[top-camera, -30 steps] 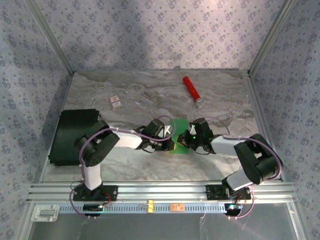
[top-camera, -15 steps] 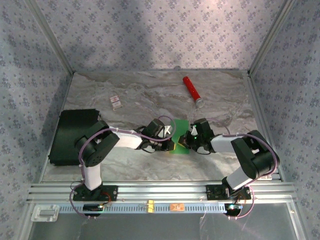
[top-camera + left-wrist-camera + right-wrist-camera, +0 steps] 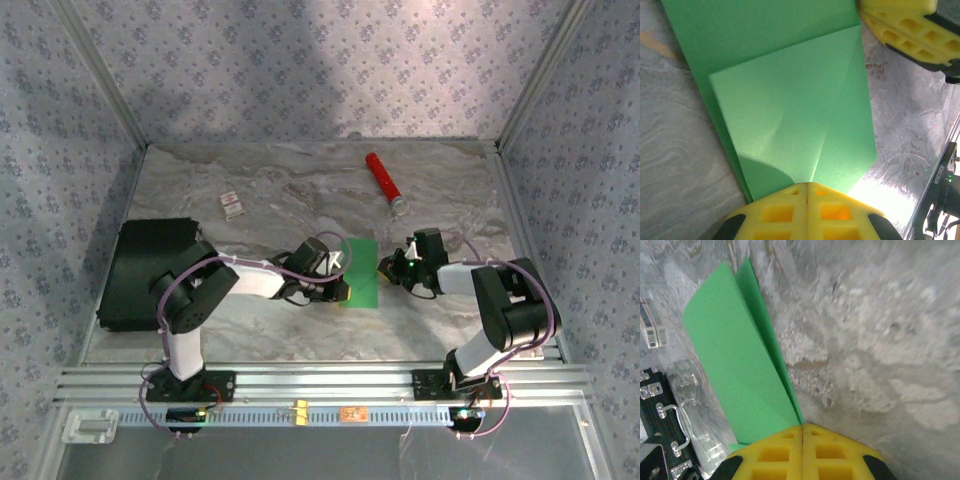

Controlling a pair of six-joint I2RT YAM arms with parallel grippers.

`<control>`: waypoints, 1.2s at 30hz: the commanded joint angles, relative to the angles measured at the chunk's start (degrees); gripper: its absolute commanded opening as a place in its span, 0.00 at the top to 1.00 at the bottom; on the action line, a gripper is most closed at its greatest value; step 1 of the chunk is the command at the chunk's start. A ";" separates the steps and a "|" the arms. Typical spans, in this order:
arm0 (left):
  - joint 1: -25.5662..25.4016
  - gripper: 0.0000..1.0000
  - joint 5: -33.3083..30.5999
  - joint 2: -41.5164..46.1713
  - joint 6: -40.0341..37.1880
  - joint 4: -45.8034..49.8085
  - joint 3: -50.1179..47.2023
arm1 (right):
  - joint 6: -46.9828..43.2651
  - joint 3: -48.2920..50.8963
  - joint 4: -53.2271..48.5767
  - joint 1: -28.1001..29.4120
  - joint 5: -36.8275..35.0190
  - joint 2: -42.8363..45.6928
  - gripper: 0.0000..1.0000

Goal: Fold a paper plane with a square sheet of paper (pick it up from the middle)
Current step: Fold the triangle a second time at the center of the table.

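Note:
The square sheet of paper (image 3: 362,270) lies flat on the marble table, bright green and creased, with a flap folded over it (image 3: 785,110). My left gripper (image 3: 343,287) is shut, its yellow tips (image 3: 806,186) resting on the sheet's left edge where a crease ends. My right gripper (image 3: 386,267) is shut too, its tips (image 3: 802,427) at the sheet's right edge, where the folded flap (image 3: 735,355) and the layer under it meet. Its yellow fingers (image 3: 900,25) touch the flap's corner in the left wrist view. Nothing is lifted.
A red cylinder (image 3: 383,180) lies at the back right of the table. A black flat box (image 3: 150,270) sits at the left edge. A small card (image 3: 232,205) lies behind the left arm. Patterned walls close in three sides.
My right gripper has slid to the right, from over the sheet to its right edge, and its arm has swung outward. The left gripper and the sheet have stayed put.

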State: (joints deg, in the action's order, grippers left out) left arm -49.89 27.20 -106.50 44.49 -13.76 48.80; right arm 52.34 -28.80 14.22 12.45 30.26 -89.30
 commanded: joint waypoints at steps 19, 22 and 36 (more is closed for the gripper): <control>0.01 0.95 -0.61 1.19 0.56 8.66 -0.59 | -0.63 0.73 -3.12 8.56 -4.59 -0.69 0.98; 0.15 0.93 0.11 2.84 1.01 9.08 1.18 | -1.13 1.52 -3.17 8.22 -5.09 -1.06 0.99; -0.12 0.89 3.33 -3.06 3.06 7.79 10.69 | -0.66 2.50 -2.26 8.21 -5.12 -0.65 0.99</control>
State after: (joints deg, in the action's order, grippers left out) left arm -49.89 29.17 -106.89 46.63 -6.59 57.78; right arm 51.64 -28.18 14.94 20.93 28.75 -89.03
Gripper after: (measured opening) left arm 0.110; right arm 0.053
